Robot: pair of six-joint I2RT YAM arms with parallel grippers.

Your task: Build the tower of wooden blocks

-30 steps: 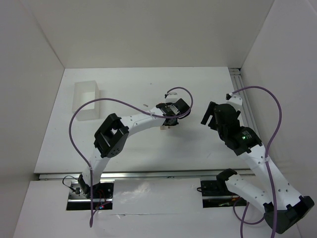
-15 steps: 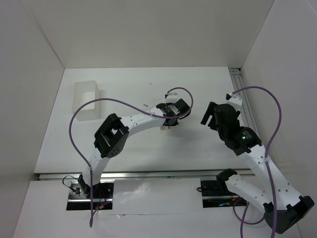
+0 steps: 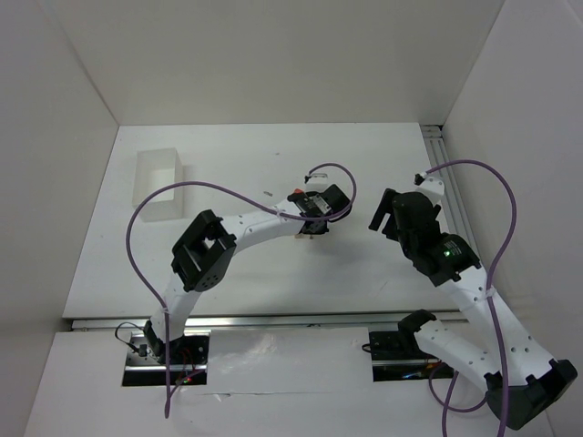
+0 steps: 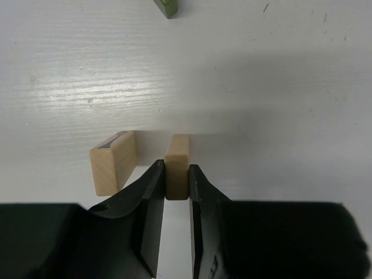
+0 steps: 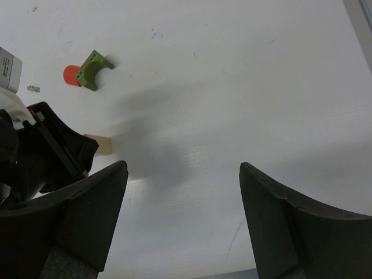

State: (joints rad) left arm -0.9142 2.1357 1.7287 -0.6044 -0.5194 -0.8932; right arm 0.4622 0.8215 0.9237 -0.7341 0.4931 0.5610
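Observation:
In the left wrist view my left gripper point(image 4: 176, 167) is shut on a narrow pale tan block point(image 4: 177, 152), held upright between the black fingers. A second tan block point(image 4: 114, 163) stands on the table just to its left, with a small gap between the two. A dark green block point(image 4: 167, 7) lies farther off at the top edge. The right wrist view shows that green arch-shaped block point(image 5: 93, 68) against a red piece point(image 5: 71, 75), and a tan block point(image 5: 100, 143) beside the left gripper. My right gripper point(image 5: 183, 174) hangs open above bare table, holding nothing. From above, the left gripper point(image 3: 311, 218) is mid-table and the right gripper point(image 3: 386, 215) is to its right.
A white rectangular box point(image 3: 158, 182) stands at the back left of the table. White walls close in the table on the left, back and right. A metal rail point(image 3: 451, 182) runs along the right edge. A purple cable point(image 3: 209, 189) loops over the left arm.
The left arm has shifted very slightly, still gripping the tan block. The right arm has not moved.

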